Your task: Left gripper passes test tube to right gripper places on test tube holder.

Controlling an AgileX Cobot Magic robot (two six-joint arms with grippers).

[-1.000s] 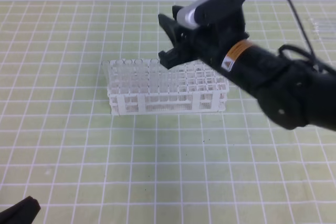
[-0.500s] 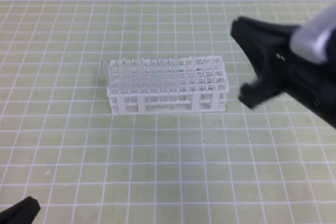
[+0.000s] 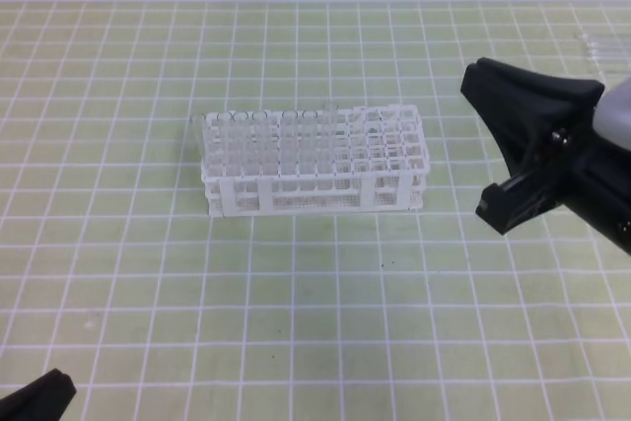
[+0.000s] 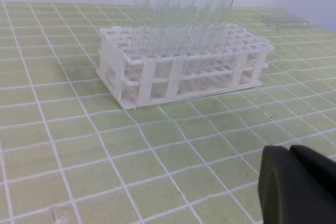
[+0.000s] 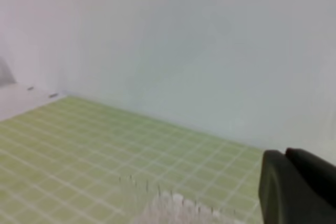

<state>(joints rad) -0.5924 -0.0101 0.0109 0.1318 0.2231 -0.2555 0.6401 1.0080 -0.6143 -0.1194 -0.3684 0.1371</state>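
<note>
The white test tube holder (image 3: 315, 160) stands mid-mat, and several clear test tubes (image 4: 181, 3) are upright in its left half. My right gripper (image 3: 481, 143) hangs to the right of the rack, apart from it, its jaws spread wide and open with nothing between them. In the right wrist view one black finger (image 5: 299, 187) shows, with the rack's top (image 5: 178, 205) blurred below. Only a black tip of my left gripper (image 3: 35, 396) shows at the front left corner, far from the rack. Neither gripper holds a tube.
Several loose glass tubes (image 3: 603, 46) lie on the mat at the far right back, also seen as loose tubes (image 4: 283, 20) in the left wrist view. The green gridded mat (image 3: 296, 293) spreads in front of the rack. A pale wall (image 5: 168, 51) stands behind.
My right gripper has pulled away from above the rack's middle, moving right and lower, still open and empty. The left gripper tip has stayed put.
</note>
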